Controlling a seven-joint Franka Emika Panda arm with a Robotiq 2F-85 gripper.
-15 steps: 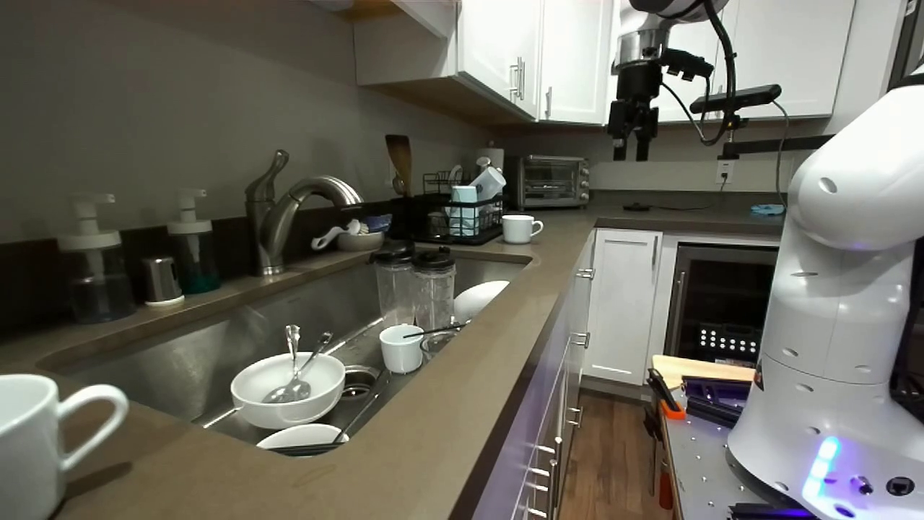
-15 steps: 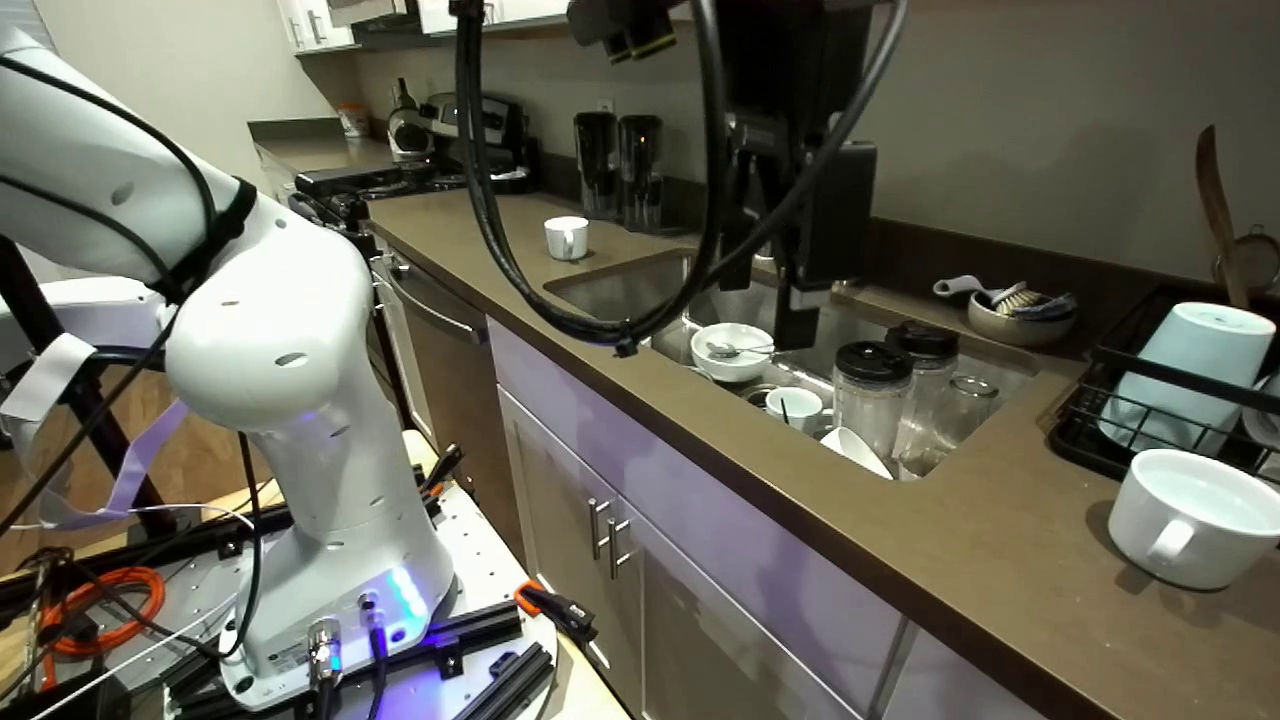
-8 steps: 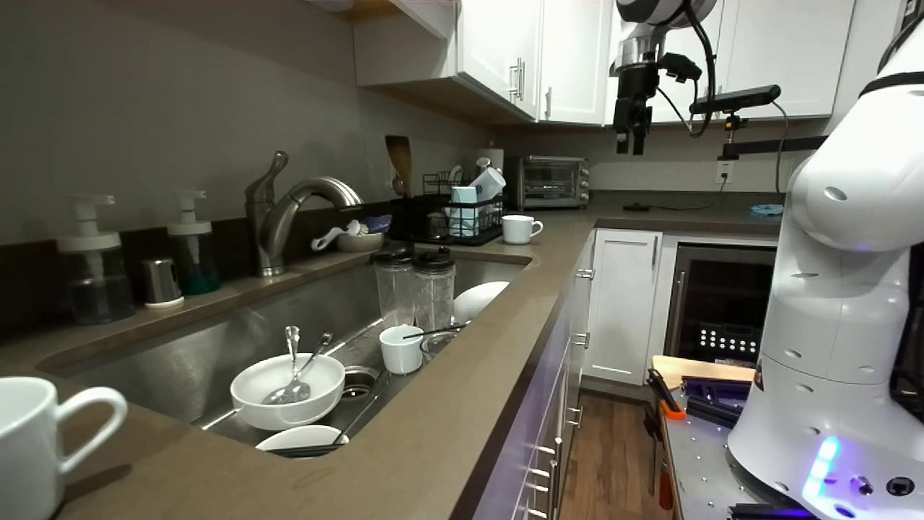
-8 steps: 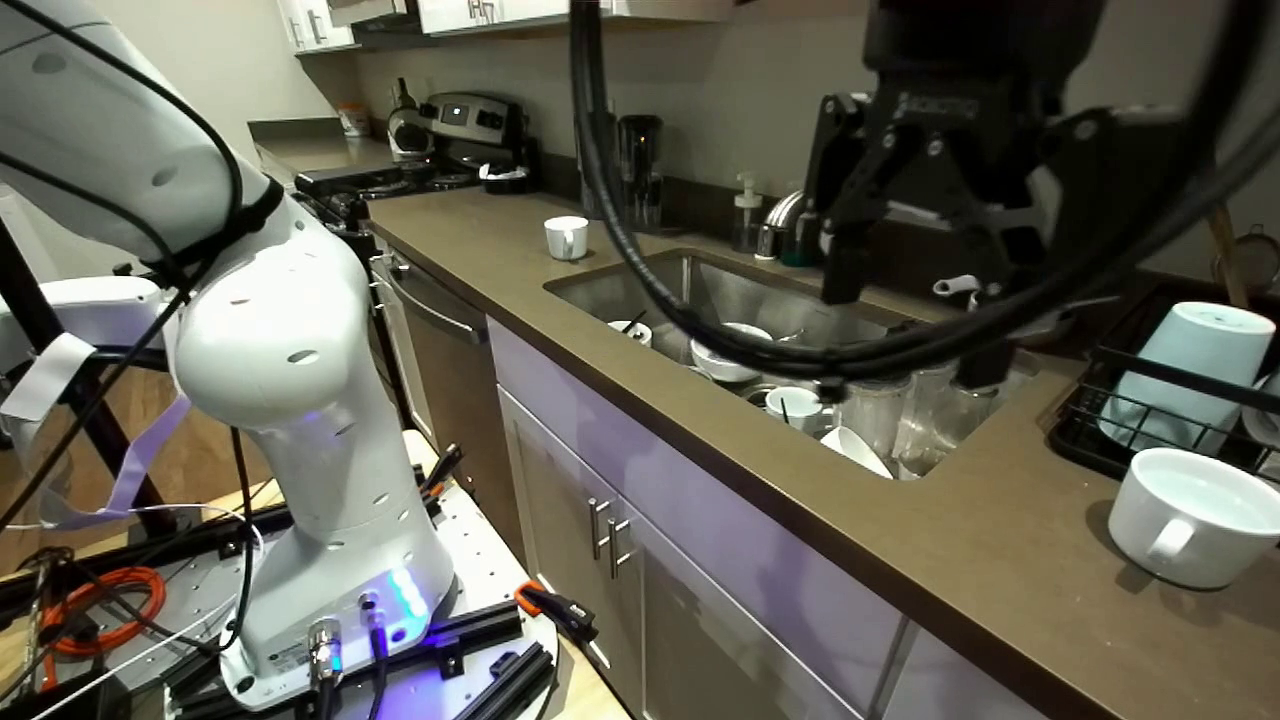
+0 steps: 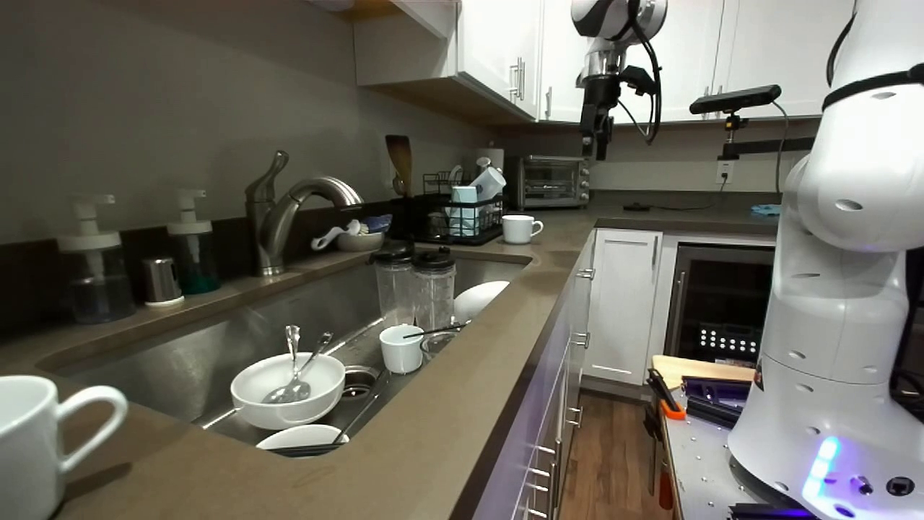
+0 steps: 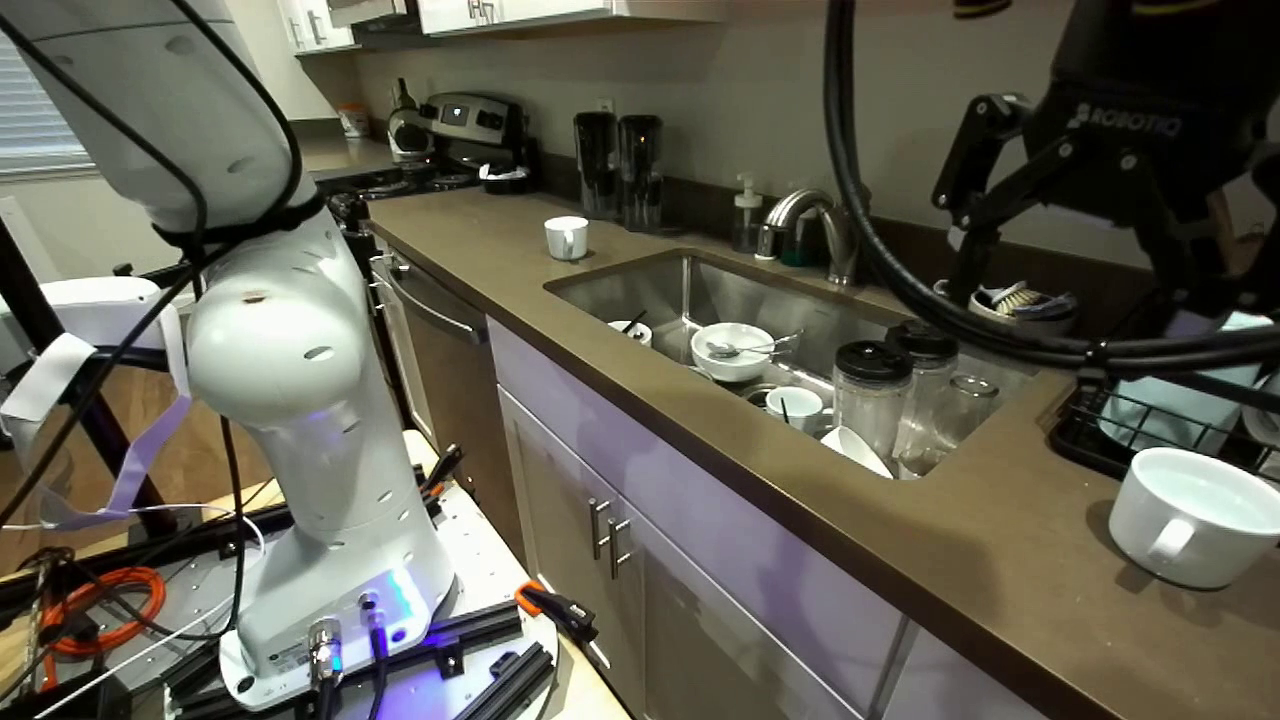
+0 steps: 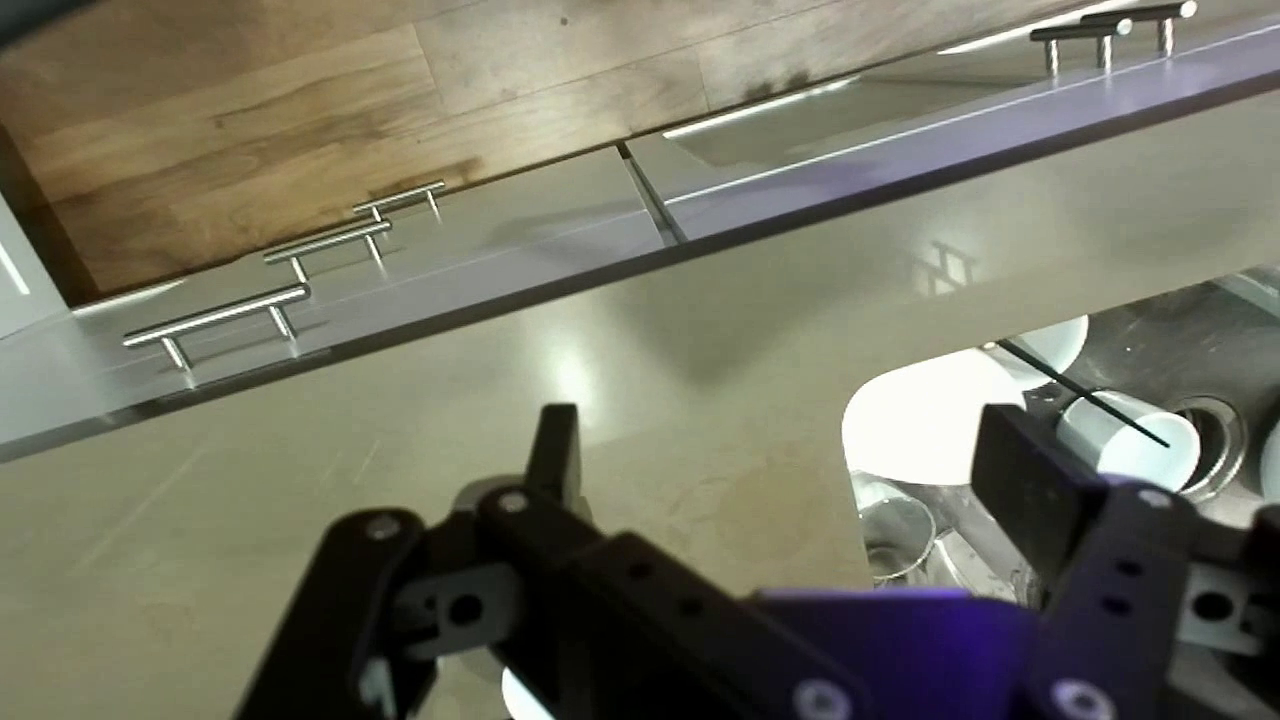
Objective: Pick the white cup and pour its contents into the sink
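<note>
The white cup [image 5: 517, 229] stands upright on the counter beside the dish rack. It also shows in an exterior view [image 6: 1190, 525], its handle facing the counter's front edge; its contents cannot be made out. The steel sink [image 5: 184, 379] shows in both exterior views [image 6: 745, 295] and at the right of the wrist view [image 7: 1155, 330]. My gripper [image 5: 594, 148] is open and empty, high above the counter. In an exterior view [image 6: 1065, 285] it hangs near the rack end. The wrist view shows its fingers [image 7: 780, 430] wide apart over bare counter. A white piece below the left finger is mostly hidden.
A look-alike white mug [image 5: 32, 440] stands at the sink's opposite end. The sink holds a bowl [image 5: 289, 397], a small white cup [image 5: 401, 348] and lidded jars [image 5: 433, 296]. The dish rack [image 6: 1090, 430] and faucet [image 5: 274, 224] stand along the wall. Cabinets [image 5: 574, 58] hang above.
My open gripper has moved from over the sink toward the dish-rack end, and has turned. In the view facing the toaster oven it has shifted left. The cups have not moved.
</note>
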